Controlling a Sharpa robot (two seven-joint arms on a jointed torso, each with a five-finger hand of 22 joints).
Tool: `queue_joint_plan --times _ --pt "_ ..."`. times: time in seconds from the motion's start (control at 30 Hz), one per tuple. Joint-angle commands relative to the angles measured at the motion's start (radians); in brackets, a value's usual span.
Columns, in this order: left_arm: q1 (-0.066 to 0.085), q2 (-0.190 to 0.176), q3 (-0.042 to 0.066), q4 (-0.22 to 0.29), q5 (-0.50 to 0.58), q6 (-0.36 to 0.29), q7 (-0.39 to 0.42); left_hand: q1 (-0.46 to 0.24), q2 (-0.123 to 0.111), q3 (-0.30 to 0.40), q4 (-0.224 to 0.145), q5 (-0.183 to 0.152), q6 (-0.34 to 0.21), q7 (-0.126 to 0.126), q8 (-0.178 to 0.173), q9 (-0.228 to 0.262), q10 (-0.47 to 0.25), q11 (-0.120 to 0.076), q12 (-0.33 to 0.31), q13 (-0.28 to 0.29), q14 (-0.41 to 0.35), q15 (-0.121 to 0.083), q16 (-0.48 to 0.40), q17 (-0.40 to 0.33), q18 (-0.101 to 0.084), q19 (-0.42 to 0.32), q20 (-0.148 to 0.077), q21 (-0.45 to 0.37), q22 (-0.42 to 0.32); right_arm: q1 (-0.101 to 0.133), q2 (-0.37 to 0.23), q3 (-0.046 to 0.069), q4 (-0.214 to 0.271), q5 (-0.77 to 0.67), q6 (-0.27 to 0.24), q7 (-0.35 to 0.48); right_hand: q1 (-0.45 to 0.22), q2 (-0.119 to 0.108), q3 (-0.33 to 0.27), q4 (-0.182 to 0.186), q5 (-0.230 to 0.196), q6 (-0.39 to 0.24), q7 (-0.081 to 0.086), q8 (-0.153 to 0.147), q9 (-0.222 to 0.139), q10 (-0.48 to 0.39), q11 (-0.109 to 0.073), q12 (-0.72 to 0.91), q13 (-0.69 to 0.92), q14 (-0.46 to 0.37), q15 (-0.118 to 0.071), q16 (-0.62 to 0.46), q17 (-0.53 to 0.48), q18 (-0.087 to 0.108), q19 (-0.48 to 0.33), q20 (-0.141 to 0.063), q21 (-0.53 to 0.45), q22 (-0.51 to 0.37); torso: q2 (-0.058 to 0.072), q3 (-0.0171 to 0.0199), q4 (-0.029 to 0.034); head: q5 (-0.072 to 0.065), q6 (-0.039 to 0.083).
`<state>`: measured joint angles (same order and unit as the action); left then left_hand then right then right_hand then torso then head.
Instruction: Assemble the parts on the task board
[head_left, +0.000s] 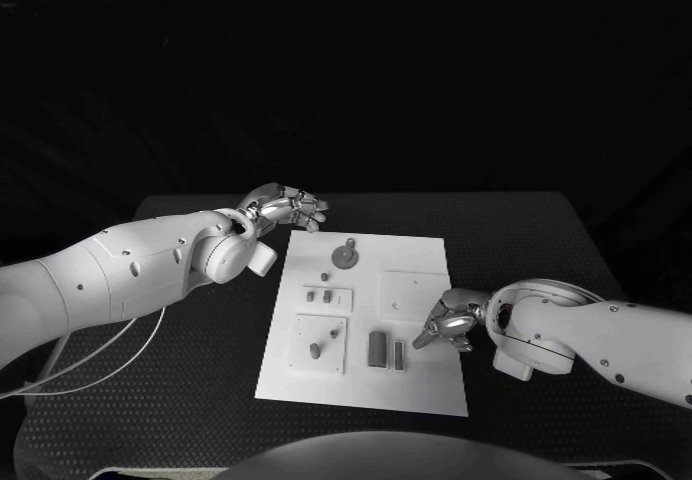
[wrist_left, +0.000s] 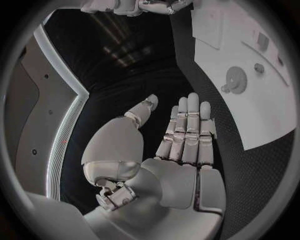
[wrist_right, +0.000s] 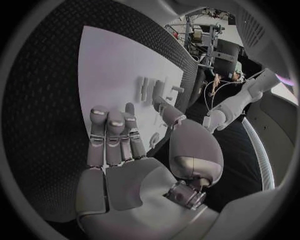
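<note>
Black textured surface (head_left: 202, 400), carrying the white task board (head_left: 418, 390) at its middle, long side running near to far. On the board: a gear-shaped part (head_left: 343, 260) with a small knob beside it toward the far end; two short pegs (head_left: 335, 296) on a small raised plate at mid-left; a slanted pin (head_left: 316, 350) on a square plate at near-left; two upright oblong parts (head_left: 378, 349) side by side near the board's middle; a bare square plate (head_left: 408, 290) at mid-right. Nothing lies between either hand and the board. Left hand (head_left: 289, 209): reaching in from the left, poised just off the board's far-left corner, fingers loosely curled in the head view, extended flat and together with the thumb apart in the wrist view (wrist_left: 181, 145); grasping nothing, released. The gear part (wrist_left: 236, 78) lies near it, to its right. Right hand (head_left: 450, 322): coming in from the right, over the board's right edge, fingers straight and together, thumb apart, palm toward the board in the wrist view (wrist_right: 119, 150); empty, released. The oblong parts stand just to its left.
</note>
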<state>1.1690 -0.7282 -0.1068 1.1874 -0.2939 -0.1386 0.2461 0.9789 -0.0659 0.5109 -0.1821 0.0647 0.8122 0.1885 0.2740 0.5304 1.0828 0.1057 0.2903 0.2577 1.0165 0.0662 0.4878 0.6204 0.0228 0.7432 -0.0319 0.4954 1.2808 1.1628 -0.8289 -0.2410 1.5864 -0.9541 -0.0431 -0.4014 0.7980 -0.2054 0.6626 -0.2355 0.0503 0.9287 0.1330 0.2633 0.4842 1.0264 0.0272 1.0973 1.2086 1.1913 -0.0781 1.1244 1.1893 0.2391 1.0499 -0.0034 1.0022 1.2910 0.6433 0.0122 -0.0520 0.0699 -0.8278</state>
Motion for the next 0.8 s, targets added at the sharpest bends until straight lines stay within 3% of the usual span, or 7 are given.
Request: queue_joint_plan --times 0.03,0.1,0.2,0.37,0.53,0.67,0.8 --pt "0.002 0.012 0.001 -0.017 0.041 0.002 0.026 -0.005 -0.002 -0.002 -0.004 -0.005 -0.007 0.0 0.004 -0.001 0.0 0.009 -0.004 0.001 0.007 0.003 -0.006 0.001 0.013 0.007 0.001 -0.006 0.002 0.019 0.003 0.005 -0.064 0.117 -0.074 0.251 0.007 -0.009 -0.001 0.008 -0.001 -0.018 0.01 -0.003 0.003 -0.013 0.005 -0.005 -0.006 -0.012 0.005 -0.01 -0.005 0.023 -0.018 0.002 -0.01 -0.001 -0.011 0.002 -0.0058 -0.007 0.033" --pt "0.002 0.016 0.001 -0.026 0.048 0.003 0.032 -0.003 -0.001 -0.001 -0.006 -0.005 -0.004 -0.001 0.006 -0.001 0.001 0.008 -0.003 0.002 0.006 0.003 -0.008 0.002 0.013 0.007 0.001 -0.007 0.002 0.026 0.009 0.014 -0.106 0.163 -0.089 0.309 0.024 -0.001 0.006 0.007 -0.001 -0.02 0.012 -0.001 0.006 -0.02 0.007 -0.009 -0.012 -0.02 0.007 -0.02 -0.012 0.023 -0.03 0.004 -0.019 -0.003 -0.016 0.0025 -0.0071 -0.008 0.038" --pt "0.001 0.025 0.001 -0.049 0.068 0.002 0.043 0.001 0.002 0.0 -0.01 -0.005 0.009 -0.006 0.014 0.002 0.005 0.006 -0.002 0.004 0.003 0.005 -0.014 0.004 0.013 0.005 0.003 -0.01 0.004 0.035 0.034 0.039 -0.211 0.242 -0.128 0.394 0.053 0.026 0.007 -0.006 0.002 -0.022 0.015 0.004 0.011 -0.033 0.008 -0.022 -0.029 -0.036 0.012 -0.044 -0.033 0.022 -0.055 0.015 -0.039 -0.008 -0.025 0.0041 -0.0102 -0.014 0.066" --pt "0.002 0.042 0.001 -0.096 0.094 0.005 0.06 0.006 0.006 0.003 -0.016 -0.004 0.021 -0.017 0.021 0.003 0.007 0.006 -0.007 0.003 -0.005 0.01 -0.028 0.004 0.012 0.001 0.007 -0.017 0.006 0.037 0.109 0.073 -0.417 0.369 -0.145 0.488 0.092 0.058 0.017 -0.028 0.01 -0.04 0.027 0.008 0.017 -0.091 0.022 -0.124 -0.137 -0.121 0.037 -0.172 -0.127 0.006 -0.153 0.066 -0.155 -0.054 -0.048 0.003 -0.0169 -0.02 0.115" --pt "0.004 0.067 0.002 -0.161 0.091 0.046 0.063 0.004 0.009 0.005 -0.025 -0.007 0.015 -0.034 0.018 -0.003 -0.01 0.0 -0.047 -0.013 -0.047 0.022 -0.077 -0.004 0.011 -0.014 0.018 -0.034 0.01 0.032 0.202 0.1 -0.609 0.469 -0.122 0.557 0.115 0.074 0.021 -0.037 0.042 -0.075 0.041 0.01 0.024 -0.176 0.049 -0.3 -0.349 -0.225 0.099 -0.365 -0.265 -0.016 -0.271 0.126 -0.336 -0.14 -0.075 0.0043 -0.0198 -0.024 0.167" --pt "0.009 0.086 0.003 -0.22 0.144 0.052 0.08 -0.005 0.006 -0.003 -0.03 -0.01 -0.004 -0.038 0.009 -0.011 -0.03 0.001 -0.093 -0.032 -0.103 0.036 -0.126 -0.014 0.015 -0.03 0.032 -0.05 0.015 -0.007 0.266 0.139 -0.715 0.498 -0.091 0.597 0.11 0.091 0.004 -0.038 0.084 -0.109 0.037 0.007 0.025 -0.251 0.102 -0.453 -0.52 -0.326 0.167 -0.516 -0.363 -0.044 -0.391 0.163 -0.462 -0.199 -0.091 0.0077 -0.027 -0.016 0.21" --pt "0.01 0.11 0.005 -0.278 0.182 0.065 0.118 -0.019 -0.012 -0.016 -0.035 -0.01 -0.036 -0.039 -0.007 -0.024 -0.072 0.006 -0.144 -0.06 -0.166 0.051 -0.174 -0.027 0.009 -0.067 0.048 -0.083 0.01 -0.036 0.308 0.178 -0.783 0.562 -0.073 0.627 0.122 0.105 -0.046 -0.031 0.084 -0.132 0.028 0.014 0.024 -0.219 0.116 -0.619 -0.763 -0.333 0.201 -0.663 -0.473 -0.046 -0.432 0.191 -0.557 -0.252 -0.101 0.0103 -0.0316 -0.009 0.238"
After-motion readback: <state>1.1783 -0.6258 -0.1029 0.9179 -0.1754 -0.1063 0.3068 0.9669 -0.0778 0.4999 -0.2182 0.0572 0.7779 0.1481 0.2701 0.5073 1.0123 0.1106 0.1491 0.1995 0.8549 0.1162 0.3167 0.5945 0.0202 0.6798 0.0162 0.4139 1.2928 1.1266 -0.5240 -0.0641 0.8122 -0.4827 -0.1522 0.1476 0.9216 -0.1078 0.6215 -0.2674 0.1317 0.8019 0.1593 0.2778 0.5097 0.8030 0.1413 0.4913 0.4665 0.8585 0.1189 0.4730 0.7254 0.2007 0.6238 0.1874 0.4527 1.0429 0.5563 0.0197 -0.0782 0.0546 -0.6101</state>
